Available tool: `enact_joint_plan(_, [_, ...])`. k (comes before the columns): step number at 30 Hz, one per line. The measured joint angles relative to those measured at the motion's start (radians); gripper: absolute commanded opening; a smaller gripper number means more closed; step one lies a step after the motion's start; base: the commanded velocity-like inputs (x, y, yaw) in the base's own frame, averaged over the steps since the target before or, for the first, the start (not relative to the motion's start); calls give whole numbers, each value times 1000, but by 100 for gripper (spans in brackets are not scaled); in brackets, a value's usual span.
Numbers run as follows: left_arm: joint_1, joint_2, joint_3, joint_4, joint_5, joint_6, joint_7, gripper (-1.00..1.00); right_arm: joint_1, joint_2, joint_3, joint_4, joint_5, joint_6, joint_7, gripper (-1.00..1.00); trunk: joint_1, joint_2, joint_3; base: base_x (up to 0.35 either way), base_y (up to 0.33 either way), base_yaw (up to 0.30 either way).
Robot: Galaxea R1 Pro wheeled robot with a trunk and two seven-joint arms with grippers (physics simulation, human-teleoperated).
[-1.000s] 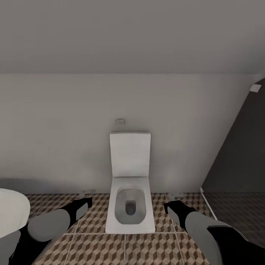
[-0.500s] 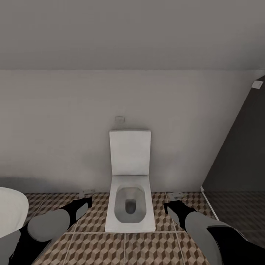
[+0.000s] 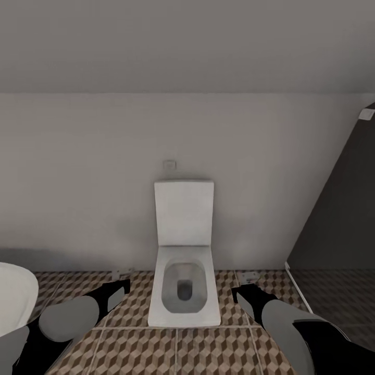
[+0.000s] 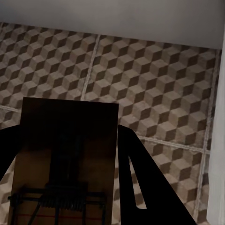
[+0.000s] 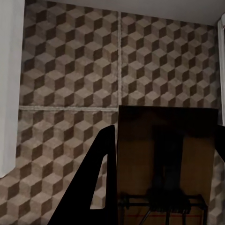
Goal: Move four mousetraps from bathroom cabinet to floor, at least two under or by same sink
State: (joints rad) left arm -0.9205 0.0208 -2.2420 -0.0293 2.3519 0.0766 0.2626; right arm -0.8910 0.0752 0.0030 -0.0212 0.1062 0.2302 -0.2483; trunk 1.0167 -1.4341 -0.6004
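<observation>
Each gripper, left (image 4: pixel 65 187) and right (image 5: pixel 164 187), carried a mousetrap (image 4: pixel 65 159) clenched between its jaws above the bathroom floor (image 4: pixel 154 79), presumably for placement near the sink (image 3: pixel 13 297).

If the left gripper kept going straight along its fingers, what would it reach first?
Probably the bathroom floor. The left gripper, shut on a mousetrap, points down at bare cube-patterned tiles, with the wall's base further on. Depth is hard to judge.

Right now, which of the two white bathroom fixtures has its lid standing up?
The squarish white toilet against the far wall: its tall flat lid is raised. The rounded glossy white sink basin on the left has no lid.
</observation>
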Motion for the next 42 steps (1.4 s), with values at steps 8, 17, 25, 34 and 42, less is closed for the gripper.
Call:
enact_joint_plan(8, [0,0,0,0,0,0,0,-100,0,0,0,0,0,0,0,-100,31,-56,-25,0,0,0])
enact_joint_plan(17, [0,0,0,0,0,0,0,-100,0,0,0,0,0,0,0,-100,65,-119,-53,0,0,0])
enact_joint_plan(25, [0,0,0,0,0,0,0,-100,0,0,0,0,0,0,0,-100,96,-175,-78,0,0,0])
enact_joint_plan(34, [0,0,0,0,0,0,0,-100,0,0,0,0,0,0,0,-100,130,-238,-107,0,0,0])
enact_joint_plan(42, [0,0,0,0,0,0,0,-100,0,0,0,0,0,0,0,-100,161,-294,-132,0,0,0])
